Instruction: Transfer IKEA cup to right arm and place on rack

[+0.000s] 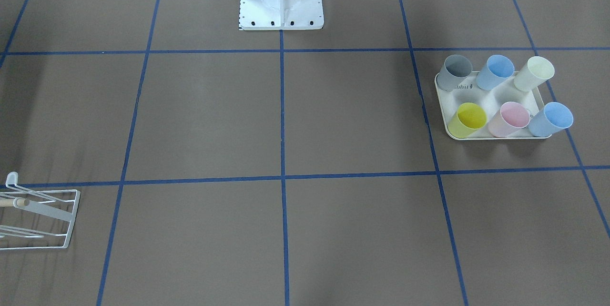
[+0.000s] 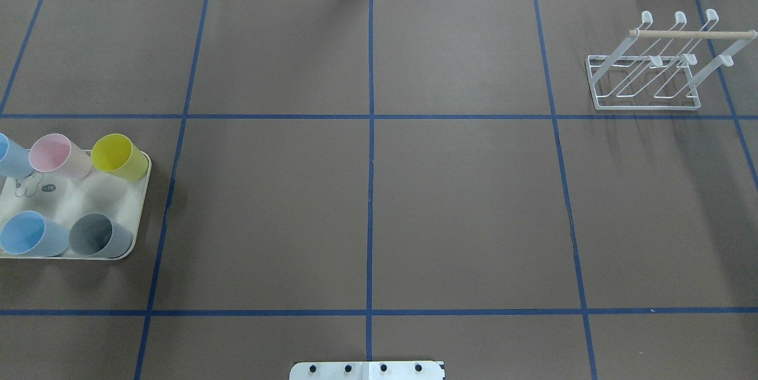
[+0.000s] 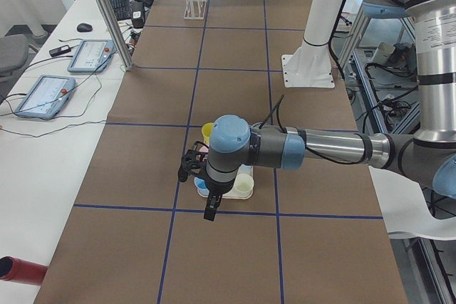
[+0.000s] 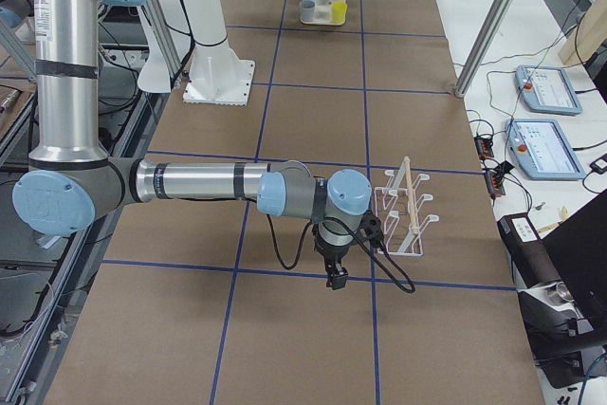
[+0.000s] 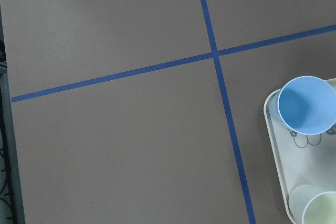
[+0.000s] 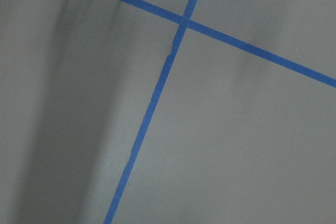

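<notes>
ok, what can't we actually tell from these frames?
- left gripper: shows only in the exterior left view, small and side-on, so open or shut is unclear.
- right gripper: shows only in the exterior right view, so the same applies.
- tray: cut off by the overhead view's left edge, and the cream cup falls outside that view.
- rack: mostly cut off by the front-facing view's left edge.

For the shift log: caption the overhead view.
Coloured cups on cream tray at left; bare wire rack at far right.
</notes>
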You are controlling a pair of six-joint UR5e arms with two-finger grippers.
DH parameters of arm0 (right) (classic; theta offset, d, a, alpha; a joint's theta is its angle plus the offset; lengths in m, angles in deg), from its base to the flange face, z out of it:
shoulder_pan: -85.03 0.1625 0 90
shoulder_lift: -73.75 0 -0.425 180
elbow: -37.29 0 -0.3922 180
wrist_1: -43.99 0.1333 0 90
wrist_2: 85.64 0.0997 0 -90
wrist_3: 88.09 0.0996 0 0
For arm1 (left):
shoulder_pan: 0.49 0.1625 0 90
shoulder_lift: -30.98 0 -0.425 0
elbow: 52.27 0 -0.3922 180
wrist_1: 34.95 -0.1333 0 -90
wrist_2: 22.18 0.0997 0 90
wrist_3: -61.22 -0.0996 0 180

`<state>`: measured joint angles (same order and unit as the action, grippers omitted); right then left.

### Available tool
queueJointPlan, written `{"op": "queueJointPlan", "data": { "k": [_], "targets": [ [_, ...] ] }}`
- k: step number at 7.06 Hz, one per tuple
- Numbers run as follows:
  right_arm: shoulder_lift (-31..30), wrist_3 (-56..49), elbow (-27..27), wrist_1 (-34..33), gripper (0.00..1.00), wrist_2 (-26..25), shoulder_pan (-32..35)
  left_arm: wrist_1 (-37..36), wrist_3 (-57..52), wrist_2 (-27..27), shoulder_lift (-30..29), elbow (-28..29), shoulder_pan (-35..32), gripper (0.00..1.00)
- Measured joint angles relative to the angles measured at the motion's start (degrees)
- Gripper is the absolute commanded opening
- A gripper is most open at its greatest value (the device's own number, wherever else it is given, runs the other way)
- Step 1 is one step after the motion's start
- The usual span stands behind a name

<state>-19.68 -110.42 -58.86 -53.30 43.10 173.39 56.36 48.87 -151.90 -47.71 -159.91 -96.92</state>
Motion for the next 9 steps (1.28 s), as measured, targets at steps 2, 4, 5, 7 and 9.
{"op": "queueJointPlan", "data": {
  "k": [2, 4, 5, 7, 9],
  "targets": [
    [0.0, 0.02, -1.97, 0.0, 1.0, 0.0, 0.03, 0.07, -0.07, 0.01, 0.0, -0.65, 0.01, 1.0],
    [0.1, 0.38, -4.15, 0.1, 1.0, -0.11, -0.01, 0.35, 0.28, -0.01, -0.5, -0.85, 0.02, 1.0],
    [0.13, 0.33, -5.46, 0.36, 1.0, 0.0, -0.02, 0.81, 0.51, -0.13, -0.69, -0.91, 0.01, 1.0],
    [0.06, 0.57, -7.47, 0.65, 1.0, 1.11, -0.02, 1.38, 0.65, -0.43, -1.64, -1.69, 0.01, 1.0],
    [-0.13, 0.87, -9.51, 0.7, 1.0, 3.41, -0.02, 2.16, 0.74, -0.29, -4.2, -3.12, 0.0, 1.0]
  ]
}}
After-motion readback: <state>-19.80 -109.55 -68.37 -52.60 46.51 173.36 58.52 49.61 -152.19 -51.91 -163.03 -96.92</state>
